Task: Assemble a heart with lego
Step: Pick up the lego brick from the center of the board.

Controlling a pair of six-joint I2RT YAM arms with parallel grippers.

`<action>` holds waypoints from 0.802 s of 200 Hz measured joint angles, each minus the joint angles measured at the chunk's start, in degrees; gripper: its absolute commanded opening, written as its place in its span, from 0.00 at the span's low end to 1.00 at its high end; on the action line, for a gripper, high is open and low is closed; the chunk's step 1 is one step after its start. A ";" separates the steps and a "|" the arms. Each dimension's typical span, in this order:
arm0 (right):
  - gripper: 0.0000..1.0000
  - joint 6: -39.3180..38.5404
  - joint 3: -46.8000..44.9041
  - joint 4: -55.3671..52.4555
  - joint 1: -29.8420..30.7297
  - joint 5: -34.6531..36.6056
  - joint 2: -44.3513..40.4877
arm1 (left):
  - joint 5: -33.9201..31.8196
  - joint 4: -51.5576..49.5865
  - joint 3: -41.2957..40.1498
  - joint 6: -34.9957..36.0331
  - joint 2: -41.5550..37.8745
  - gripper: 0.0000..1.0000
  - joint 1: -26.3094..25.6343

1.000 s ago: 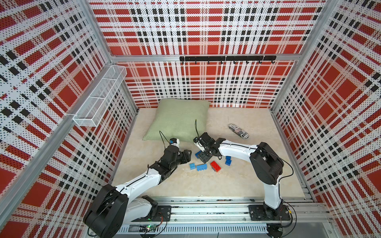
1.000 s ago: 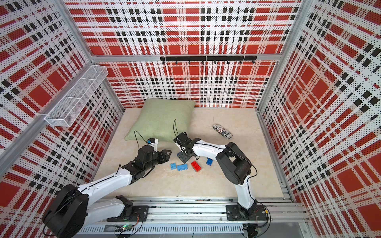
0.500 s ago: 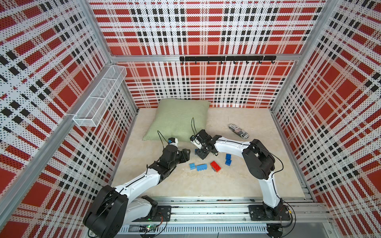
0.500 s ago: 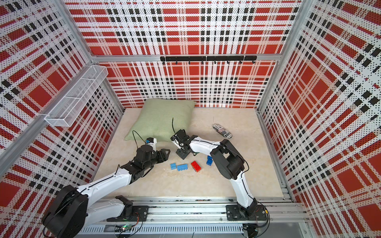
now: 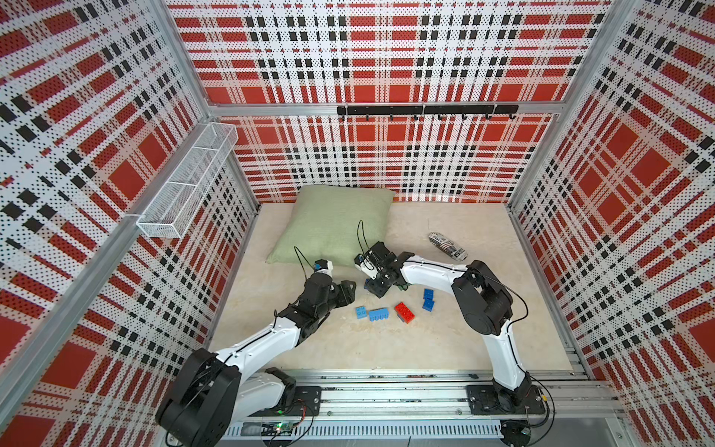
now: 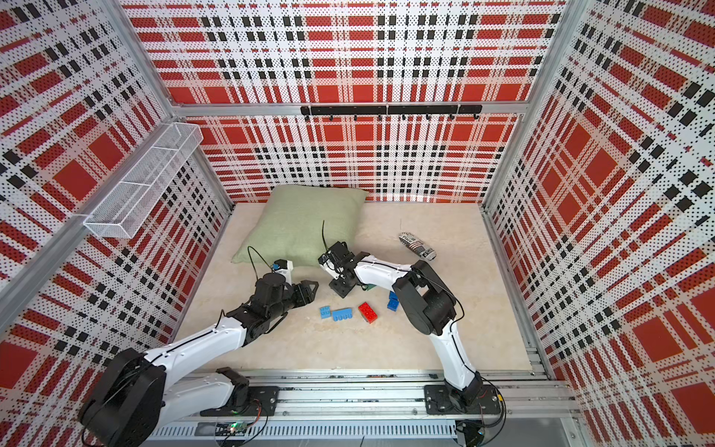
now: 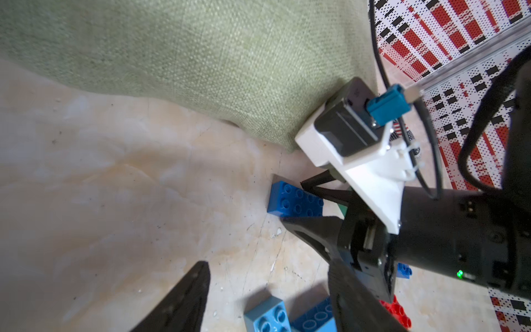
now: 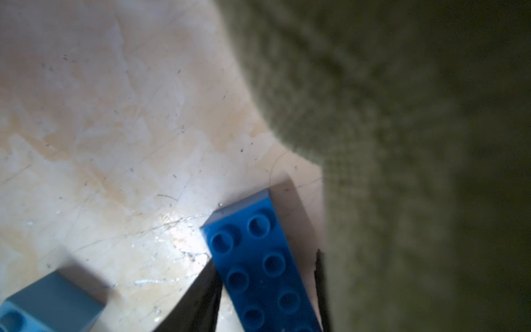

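Lego bricks lie loose and unjoined. In both top views a long light blue brick (image 5: 378,314), a red brick (image 5: 404,312) and two dark blue bricks (image 5: 428,299) sit near the right gripper (image 5: 377,288), which is low by the pillow (image 5: 332,228) corner. The left wrist view shows the left gripper (image 7: 267,276) wide and empty, facing a long dark blue brick (image 7: 293,201). In the right wrist view the fingers (image 8: 201,299) straddle that brick, one touching and a sliver of gap opposite; whether it is clamped cannot be told. Squaring up on the long sides before lifting should stop twisting.
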 measured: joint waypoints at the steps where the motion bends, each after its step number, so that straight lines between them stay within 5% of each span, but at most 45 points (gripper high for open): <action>1: 0.49 0.00 0.00 0.02 0.00 -0.02 0.00 | -0.02 0.00 0.00 0.00 0.00 0.70 0.00; 18: 0.37 0.28 0.00 -0.07 0.00 -0.31 -0.02 | 0.13 0.15 -0.13 -0.02 0.00 0.70 0.00; 77: 0.35 3.34 -1.64 -1.14 0.57 -0.79 -2.93 | 0.39 0.42 -0.63 -0.15 -1.09 0.70 0.00; 160: 0.35 17.05 -17.86 -4.46 1.99 1.46 -25.62 | 2.97 0.37 -2.25 -0.98 -3.93 0.70 -0.90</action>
